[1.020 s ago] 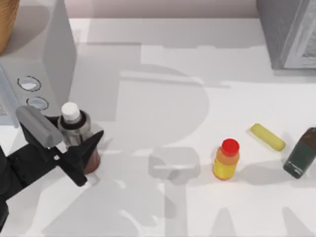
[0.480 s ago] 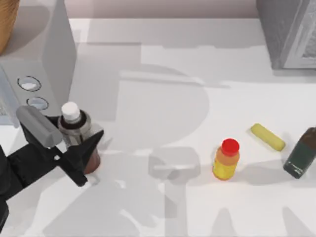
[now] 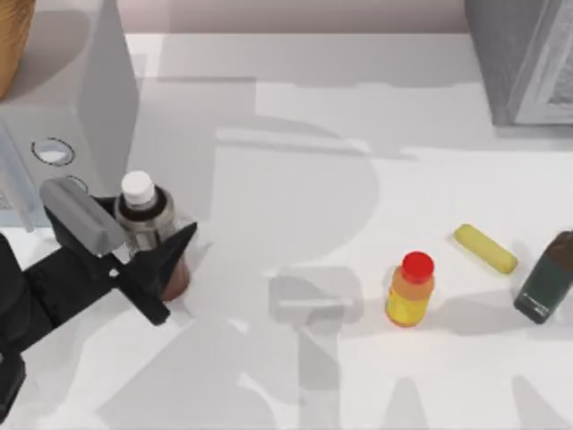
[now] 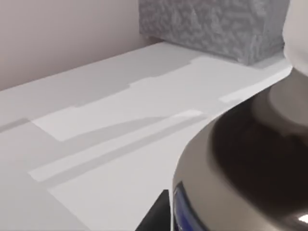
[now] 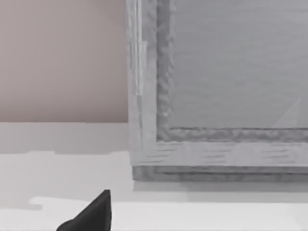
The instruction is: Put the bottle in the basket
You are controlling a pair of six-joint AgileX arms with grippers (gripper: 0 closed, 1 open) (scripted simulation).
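Gripping the bottle point(image 3: 149, 231) around its body, our left gripper point(image 3: 139, 255) sits at the left side of the tabletop point(image 3: 295, 179), its 2 fingers point(image 3: 170, 264) closed against the grey label band, 1 on each side. The bottle stands upright with its white cap up, just in front of a grey box point(image 3: 72, 98). The basket point(image 3: 12, 40) shows as a tan curved edge on top of that box, well apart from the bottle. Well to the right of the bottle stand a small yellow-orange bottle point(image 3: 410, 290), a yellow block point(image 3: 484, 248) and a dark green bottle point(image 3: 546, 278). In the left wrist view the bottle point(image 4: 250, 159) looms close. In the right wrist view we see 1 dark fingertip point(image 5: 91, 214) of our right arm before a grey cabinet point(image 5: 216, 91); how far its fingers are open we cannot tell.
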